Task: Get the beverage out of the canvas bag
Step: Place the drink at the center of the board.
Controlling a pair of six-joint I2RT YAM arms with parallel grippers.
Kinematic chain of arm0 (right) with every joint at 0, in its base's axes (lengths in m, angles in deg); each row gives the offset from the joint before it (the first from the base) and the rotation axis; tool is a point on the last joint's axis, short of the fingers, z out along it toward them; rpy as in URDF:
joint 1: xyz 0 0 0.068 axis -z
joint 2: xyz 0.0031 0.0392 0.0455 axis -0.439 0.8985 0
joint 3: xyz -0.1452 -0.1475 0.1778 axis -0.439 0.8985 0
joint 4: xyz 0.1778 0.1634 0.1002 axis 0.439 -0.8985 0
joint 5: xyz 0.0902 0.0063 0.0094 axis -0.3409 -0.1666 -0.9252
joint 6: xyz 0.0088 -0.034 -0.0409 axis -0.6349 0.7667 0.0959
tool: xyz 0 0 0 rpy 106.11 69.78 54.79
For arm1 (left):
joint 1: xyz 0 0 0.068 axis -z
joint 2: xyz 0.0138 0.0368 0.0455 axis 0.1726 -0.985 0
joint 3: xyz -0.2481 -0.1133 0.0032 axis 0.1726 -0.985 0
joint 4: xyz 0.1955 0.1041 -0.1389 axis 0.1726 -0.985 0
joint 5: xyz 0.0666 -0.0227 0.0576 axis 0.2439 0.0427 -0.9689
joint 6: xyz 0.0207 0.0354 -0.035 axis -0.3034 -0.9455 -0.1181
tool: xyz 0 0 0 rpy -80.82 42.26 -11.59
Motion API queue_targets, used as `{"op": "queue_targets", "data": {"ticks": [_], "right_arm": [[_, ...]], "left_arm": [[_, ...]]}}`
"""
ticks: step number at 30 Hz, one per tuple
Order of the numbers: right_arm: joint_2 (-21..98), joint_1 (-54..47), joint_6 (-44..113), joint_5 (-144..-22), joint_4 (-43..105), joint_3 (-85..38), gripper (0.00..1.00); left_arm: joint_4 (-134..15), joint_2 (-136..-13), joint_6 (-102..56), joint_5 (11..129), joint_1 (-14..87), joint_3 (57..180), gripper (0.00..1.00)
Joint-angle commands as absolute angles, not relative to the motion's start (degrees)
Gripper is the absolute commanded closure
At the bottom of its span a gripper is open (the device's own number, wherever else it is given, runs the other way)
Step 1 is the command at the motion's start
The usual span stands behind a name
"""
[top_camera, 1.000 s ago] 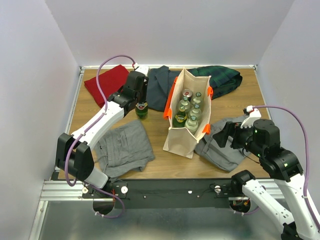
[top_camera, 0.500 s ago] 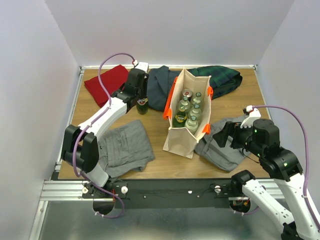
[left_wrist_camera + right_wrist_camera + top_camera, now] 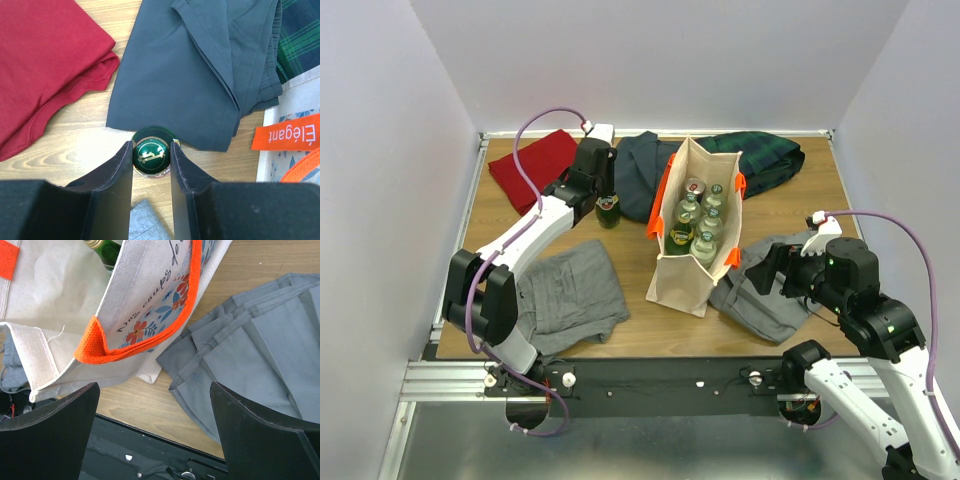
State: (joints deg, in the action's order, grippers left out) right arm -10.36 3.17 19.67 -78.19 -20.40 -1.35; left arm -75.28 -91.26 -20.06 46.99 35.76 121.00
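While left end effector (image 3: pixel 151 149) grips green-capped bottle (image 3: pixel 151 155) | bag (image 3: pixel 682 285) — beige, orange-handled

Bottle (image 3: pixel 608 213) left of canvas bag (image 3: pixel 678 282)

L gripper (image 3: pixel 606 197) on bottle (image 3: pixel 608 214) by canvas bag (image 3: pixel 682 280)

The canvas bag (image 3: pixel 682 282) stands upright on the tabletop (image 3: pixel 820 195) — beige, boxy, orange handles, floral print on one side. Its mouth is open, with green bottles (image 3: pixel 700 222) packed inside. One green-capped bottle (image 3: pixel 152 154) is upright outside the bag, to its left — pinched in the left gripper (image 3: pixel 152 150).
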Motion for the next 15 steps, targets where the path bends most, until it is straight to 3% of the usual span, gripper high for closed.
{"op": "queue_targets", "data": {"ticks": [1, 3, 10, 15], "right_arm": [[-10.3, 3.0, 19.2, -77.5, -19.1, -0.7, 0.00], [-10.4, 2.9, 19.3, -77.6, -19.1, -0.7, 0.00], [-10.9, 2.9, 19.2, -77.5, -19.0, -0.8, 0.00], [-11.3, 3.0, 19.3, -77.3, -19.1, -0.7, 0.00]], "left_arm": [[-73.3, -88.1, -17.8, 45.3, 35.5, 120.9, 1.00], [-74.0, -88.2, -17.8, 44.2, 35.5, 120.9, 0.84], [-74.6, -88.0, -17.8, 44.1, 35.6, 120.9, 0.55], [-76.2, -88.5, -17.3, 43.5, 35.5, 121.9, 0.54]]}}
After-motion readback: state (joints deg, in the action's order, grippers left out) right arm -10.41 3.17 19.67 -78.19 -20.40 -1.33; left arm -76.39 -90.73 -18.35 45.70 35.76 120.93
